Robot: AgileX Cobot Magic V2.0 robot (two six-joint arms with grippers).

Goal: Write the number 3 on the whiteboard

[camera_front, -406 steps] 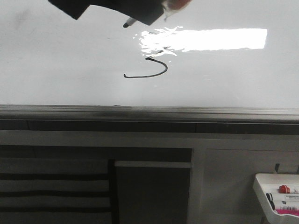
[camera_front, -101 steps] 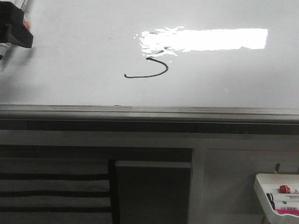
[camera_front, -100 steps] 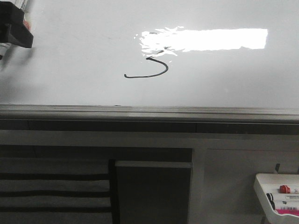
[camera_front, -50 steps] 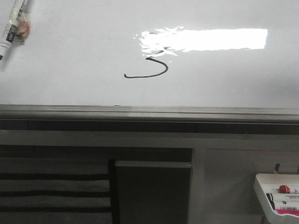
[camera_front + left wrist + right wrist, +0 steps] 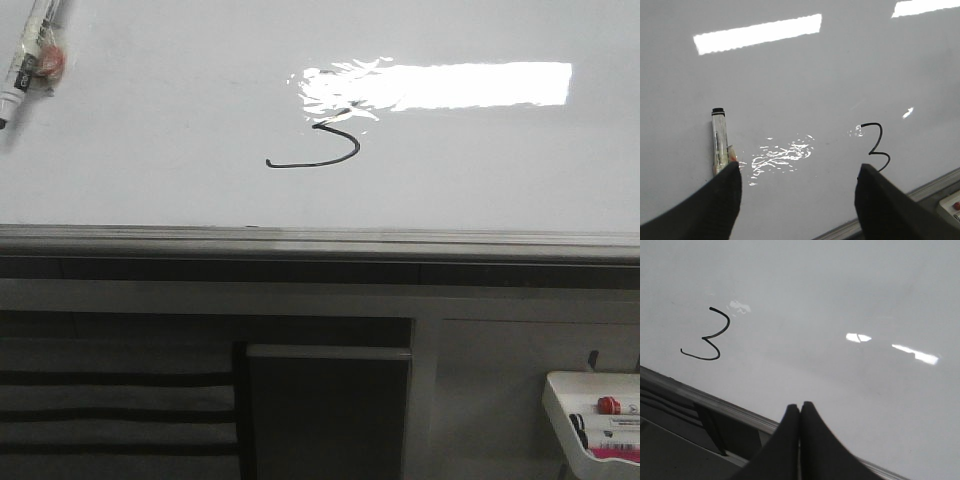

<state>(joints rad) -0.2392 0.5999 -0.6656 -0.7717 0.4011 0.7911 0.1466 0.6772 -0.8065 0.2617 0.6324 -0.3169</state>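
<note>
Both wrist views show the whole number 3 (left fingers apart, right fingers together).

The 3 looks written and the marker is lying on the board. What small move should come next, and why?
Probably just draw the left gripper back from the whiteboard. The number 3 shows both curves, the marker lies loose on the board outside the open jaws, and the right gripper is shut and empty.
</note>
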